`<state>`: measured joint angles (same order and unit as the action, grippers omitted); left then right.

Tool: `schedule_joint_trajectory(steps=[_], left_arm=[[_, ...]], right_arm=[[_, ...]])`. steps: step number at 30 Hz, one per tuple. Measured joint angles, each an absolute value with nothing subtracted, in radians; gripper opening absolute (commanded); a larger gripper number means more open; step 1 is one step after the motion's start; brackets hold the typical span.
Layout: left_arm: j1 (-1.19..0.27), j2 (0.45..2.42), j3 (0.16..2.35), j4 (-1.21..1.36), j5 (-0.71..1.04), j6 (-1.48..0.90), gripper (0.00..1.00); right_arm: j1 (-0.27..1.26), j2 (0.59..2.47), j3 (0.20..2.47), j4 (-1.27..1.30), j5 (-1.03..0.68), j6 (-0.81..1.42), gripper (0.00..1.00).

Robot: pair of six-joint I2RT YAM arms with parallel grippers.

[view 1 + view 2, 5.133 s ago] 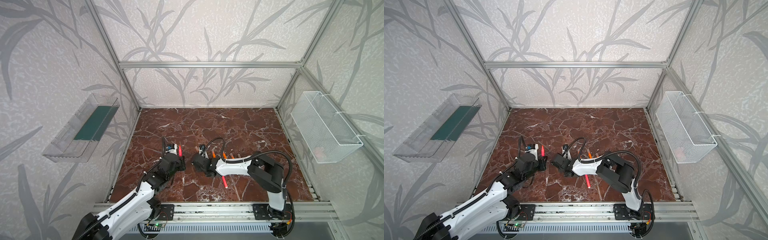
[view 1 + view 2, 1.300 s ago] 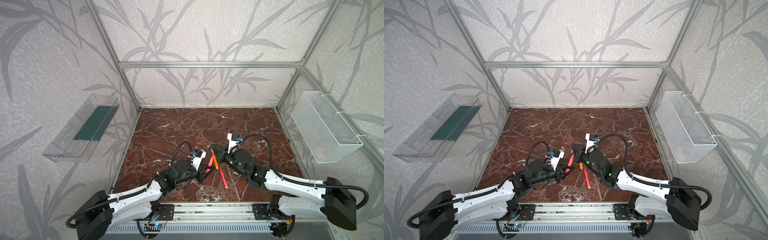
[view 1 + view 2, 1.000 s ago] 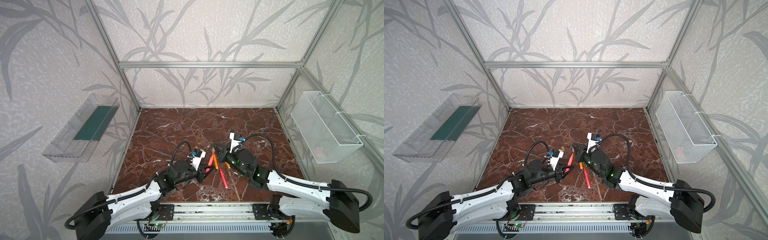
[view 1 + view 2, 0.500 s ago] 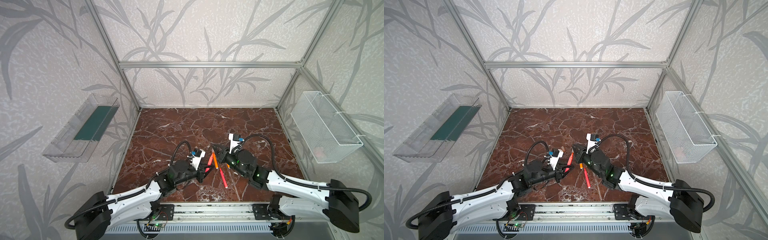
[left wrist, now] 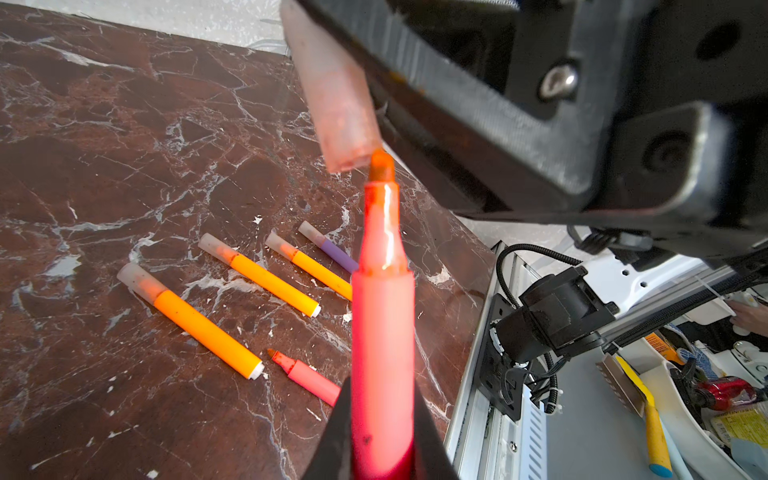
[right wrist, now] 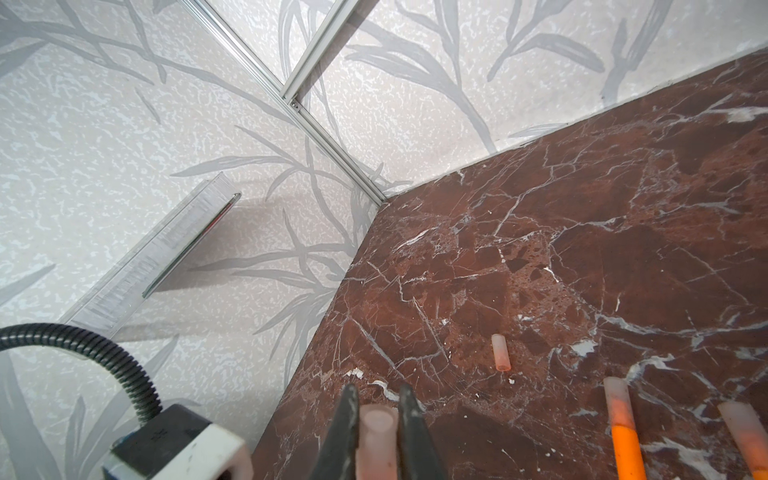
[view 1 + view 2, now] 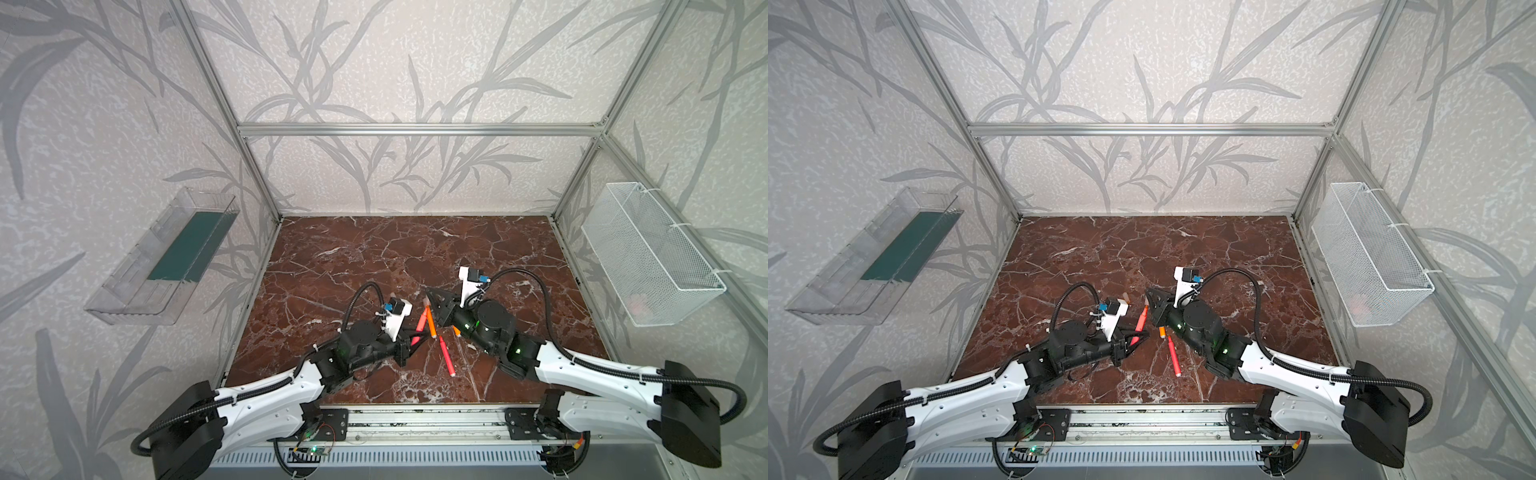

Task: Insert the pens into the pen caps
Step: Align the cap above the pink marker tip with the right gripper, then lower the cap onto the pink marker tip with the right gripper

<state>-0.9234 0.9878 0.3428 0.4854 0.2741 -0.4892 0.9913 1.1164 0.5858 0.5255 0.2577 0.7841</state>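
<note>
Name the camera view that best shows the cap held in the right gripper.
Left wrist view: the cap shows full length, mouth at the tip of the red-pink pen. Right wrist shows only its end, pinched. Top views: too small to judge.

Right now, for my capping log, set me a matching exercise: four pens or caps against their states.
Things:
1 raised red-pink pen
2 purple pen
3 lying red-pink pen
4 loose cap
States:
A empty, on the marble
B uncapped, on the marble
C capped, on the marble
D in left gripper, tip at the rim of the cap in right gripper
Pairs: 1-D, 2-C, 3-B, 4-A
</note>
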Motion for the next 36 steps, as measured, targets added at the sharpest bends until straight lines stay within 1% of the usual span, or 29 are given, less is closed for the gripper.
schedule_joint_trajectory(steps=[18,26,36], left_arm=[[-0.923,0.987,0.343,0.479,0.26,-0.489,0.0],[-0.926,0.973,0.343,0.447,0.208,-0.495,0.0],[-0.888,0.968,0.343,0.425,0.257,-0.564,0.0]], right_arm=[[0.991,1.132,0.585,0.534,0.238,0.795,0.0],[1.013,1.147,0.559,0.579,0.231,0.811,0.0],[1.056,1.243,0.546,0.71,0.307,0.811,0.0]])
